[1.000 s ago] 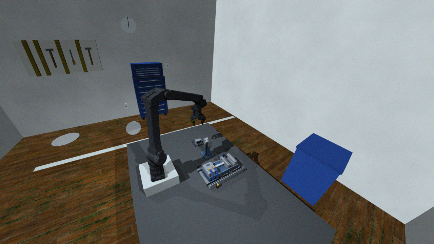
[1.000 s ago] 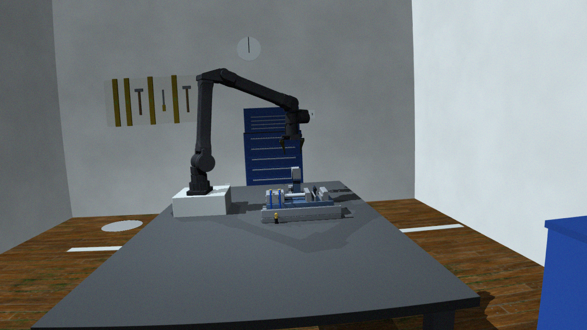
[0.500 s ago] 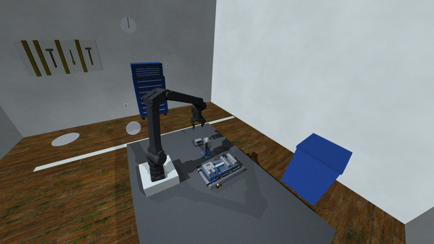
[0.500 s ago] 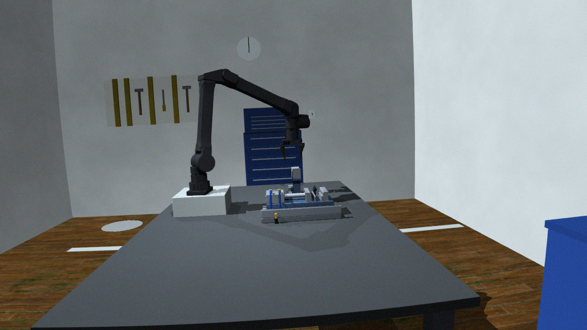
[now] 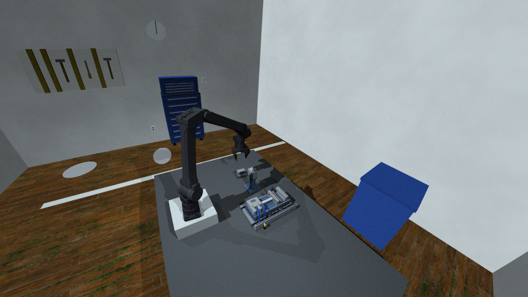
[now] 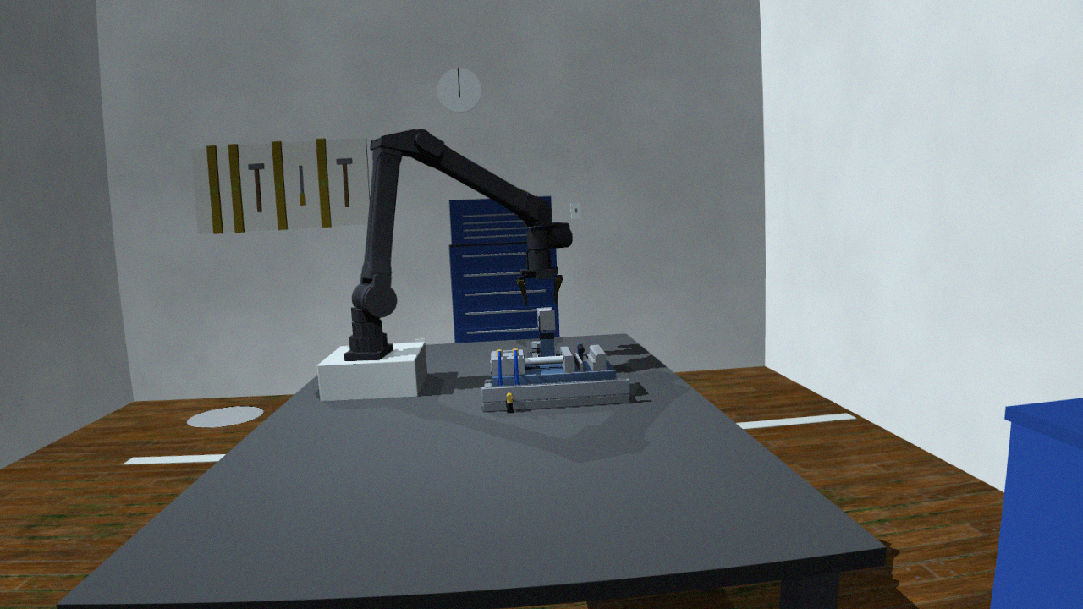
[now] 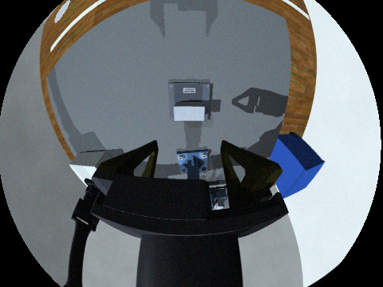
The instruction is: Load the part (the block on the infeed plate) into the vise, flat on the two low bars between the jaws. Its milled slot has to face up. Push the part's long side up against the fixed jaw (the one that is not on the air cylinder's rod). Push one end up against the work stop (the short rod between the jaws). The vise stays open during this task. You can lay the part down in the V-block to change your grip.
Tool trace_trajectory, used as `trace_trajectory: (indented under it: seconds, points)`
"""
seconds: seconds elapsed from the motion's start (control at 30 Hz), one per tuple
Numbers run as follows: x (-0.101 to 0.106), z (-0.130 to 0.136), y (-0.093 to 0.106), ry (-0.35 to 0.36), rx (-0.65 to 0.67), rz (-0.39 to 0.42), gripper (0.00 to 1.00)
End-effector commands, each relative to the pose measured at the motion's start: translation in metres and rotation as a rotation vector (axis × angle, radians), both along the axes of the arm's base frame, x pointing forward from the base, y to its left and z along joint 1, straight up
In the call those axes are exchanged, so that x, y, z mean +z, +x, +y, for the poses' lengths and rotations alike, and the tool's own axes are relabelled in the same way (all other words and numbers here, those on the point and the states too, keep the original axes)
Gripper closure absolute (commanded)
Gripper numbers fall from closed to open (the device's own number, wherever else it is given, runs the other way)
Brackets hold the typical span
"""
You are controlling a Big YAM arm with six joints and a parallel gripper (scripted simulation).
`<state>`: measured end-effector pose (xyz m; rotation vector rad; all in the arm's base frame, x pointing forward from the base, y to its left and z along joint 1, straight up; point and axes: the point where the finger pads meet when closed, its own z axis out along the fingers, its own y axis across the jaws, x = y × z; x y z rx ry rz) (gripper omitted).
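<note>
Near the far edge of the counter (image 5: 236, 265) (image 6: 469, 492) (image 7: 120, 80), toward its far right corner in the top view, the block (image 5: 241, 170) (image 7: 189, 113) lies on the infeed plate (image 5: 236, 175) (image 7: 189, 93). The jaws stand wide open above that end and hold nothing. The vise (image 5: 273, 203) (image 6: 552, 376) sits nearer the right edge. A post (image 5: 252, 173) (image 6: 546, 319) on a blue foot (image 5: 251, 189) (image 7: 181, 159), probably the V-block stand, rises between block and vise.

The step in hand is judged to be the approach. Proceed as follows.

1. Align the jaws over the block before descending. In the wrist view the block lies ahead of them, beyond the foot.
2. Check the grip axis. The block's longer visible side runs roughly along the opening direction; a wrist turn may be required to grip across its width.
3. Confirm the slot's direction, which cannot be told here. If it is not upward, plan a regrip in the V-block.
4. Descend vertically, keeping clear of the post and the plate.
5. Centre before closing; uneven contact could skew the block.
</note>
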<state>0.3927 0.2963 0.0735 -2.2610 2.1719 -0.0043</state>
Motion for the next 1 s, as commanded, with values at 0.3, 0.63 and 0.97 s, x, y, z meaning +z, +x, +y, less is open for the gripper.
trace_trajectory:
  seconds: [0.3, 0.63, 0.97]
  points:
    - [-0.038, 0.004, 0.000, -0.005, -0.002, 0.007, 0.19]
    - [-0.064, 0.004, 0.000, -0.005, -0.002, 0.008, 0.19]
    - [-0.084, 0.003, 0.000, -0.005, -0.002, 0.008, 0.19]
